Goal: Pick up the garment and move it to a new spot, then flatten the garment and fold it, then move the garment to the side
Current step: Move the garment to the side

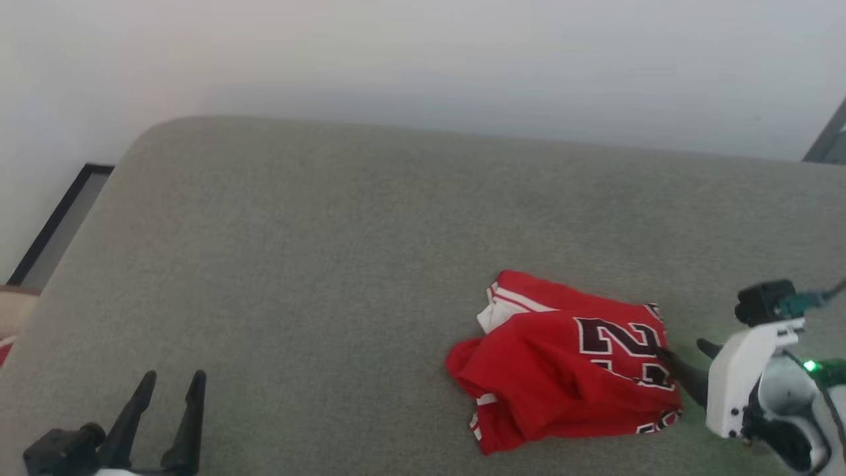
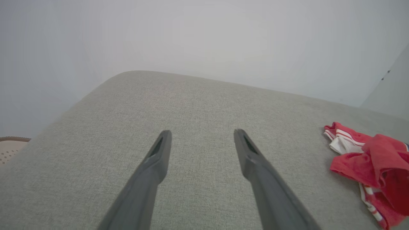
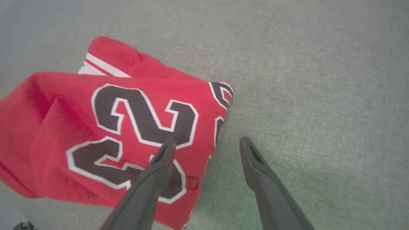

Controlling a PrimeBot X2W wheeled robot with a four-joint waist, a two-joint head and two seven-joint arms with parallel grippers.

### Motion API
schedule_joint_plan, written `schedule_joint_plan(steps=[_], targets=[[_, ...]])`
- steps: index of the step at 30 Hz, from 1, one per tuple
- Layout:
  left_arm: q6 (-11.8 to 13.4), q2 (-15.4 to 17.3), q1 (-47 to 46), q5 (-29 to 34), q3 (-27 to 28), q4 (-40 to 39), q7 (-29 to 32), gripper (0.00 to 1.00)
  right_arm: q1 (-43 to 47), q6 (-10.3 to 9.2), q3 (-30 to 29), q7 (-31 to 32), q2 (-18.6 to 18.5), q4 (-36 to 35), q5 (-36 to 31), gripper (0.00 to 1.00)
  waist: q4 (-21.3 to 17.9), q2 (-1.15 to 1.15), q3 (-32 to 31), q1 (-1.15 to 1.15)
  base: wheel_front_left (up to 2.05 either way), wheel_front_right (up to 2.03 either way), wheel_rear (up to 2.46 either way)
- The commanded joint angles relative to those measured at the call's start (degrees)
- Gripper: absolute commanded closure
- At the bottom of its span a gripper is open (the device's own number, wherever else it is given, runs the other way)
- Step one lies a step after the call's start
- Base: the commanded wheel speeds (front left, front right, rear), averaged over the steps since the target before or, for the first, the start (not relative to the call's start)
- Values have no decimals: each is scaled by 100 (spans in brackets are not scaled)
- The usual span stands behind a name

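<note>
Crumpled garment (image 1: 562, 370) lies near right.
Wide-spread right gripper (image 3: 207, 140) straddles its right edge; left gripper (image 1: 173, 375), also wide, sits well left.

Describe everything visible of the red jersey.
The red jersey is soft fabric, crumpled in a loose heap. Black block numerals outlined in white face up; white panels with red stripes poke out at its edges. It lies on the grey fabric surface. The open right end effector straddles its lettered edge; contact unclear.

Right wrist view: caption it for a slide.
Open right claw poised across the edge of the crumpled red garment on a grey cushion.
</note>
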Motion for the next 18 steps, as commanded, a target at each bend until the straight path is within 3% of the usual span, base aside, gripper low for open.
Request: schedule_joint_plan(steps=[1, 8, 13, 17, 18], targets=[[-11, 5, -109, -46, -30, 18, -24, 0, -97, -3, 30, 251, -37, 11, 18, 0, 97, 0, 117, 0, 0, 0, 0], [-11, 47, -390, -192, -251, 120, -24, 0, -519, -3, -60, 1951, 49, 217, -28, 0, 331, 0, 420, 0, 0, 0, 0], [-11, 51, -580, -272, -385, 208, -24, 0, -687, -3, -173, 2822, 370, 492, -175, 0, 444, 0, 622, 0, 0, 0, 0], [-11, 41, -698, -348, -446, 269, -24, 0, -721, -1, -279, 3166, 773, 580, -249, 0, 501, 0, 710, 0, 0, 0, 0], [-11, 46, -726, -366, -455, 273, -24, 0, -730, 8, -313, 3211, 844, 552, -251, 11, 508, 0, 727, 0, 0, 0, 0]])
